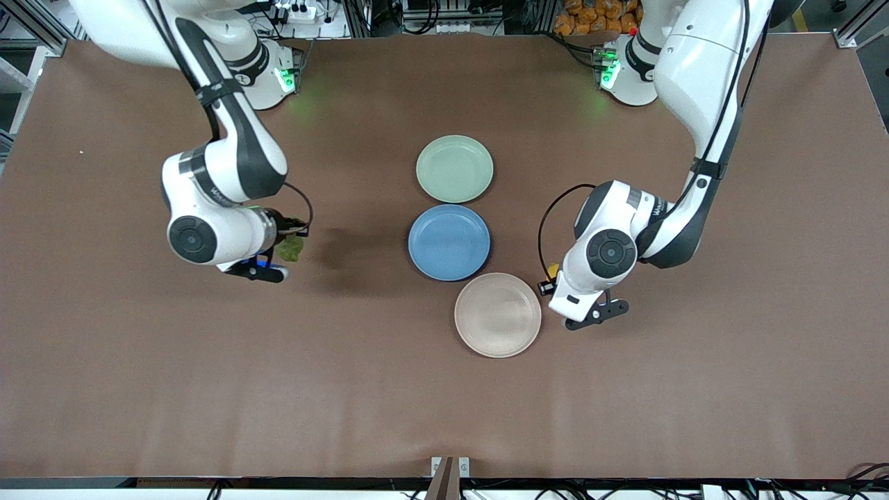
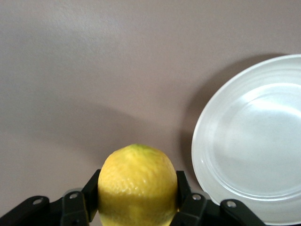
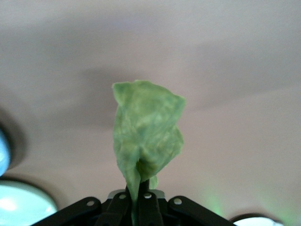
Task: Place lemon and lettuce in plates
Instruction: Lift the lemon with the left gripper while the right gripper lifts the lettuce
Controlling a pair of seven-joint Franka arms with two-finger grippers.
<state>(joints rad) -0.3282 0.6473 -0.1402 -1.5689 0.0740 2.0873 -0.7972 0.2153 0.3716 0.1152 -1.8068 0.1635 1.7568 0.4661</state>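
Observation:
My left gripper (image 1: 551, 276) is shut on the yellow lemon (image 1: 553, 269) and holds it over the table, just beside the beige-pink plate (image 1: 497, 314) on the side toward the left arm's end. In the left wrist view the lemon (image 2: 136, 186) sits between the black fingers (image 2: 184, 188), with that plate's rim (image 2: 202, 155) close by. My right gripper (image 1: 295, 239) is shut on the green lettuce (image 1: 292, 247) over the table, toward the right arm's end from the plates. In the right wrist view the lettuce (image 3: 146, 132) sticks out of the gripper (image 3: 141, 188). The mint green plate (image 1: 454, 169) is empty.
A blue plate (image 1: 449, 242) lies between the mint green plate and the beige-pink one, all in a row at the table's middle. All three plates are empty. Brown table surface (image 1: 208, 382) spreads around them.

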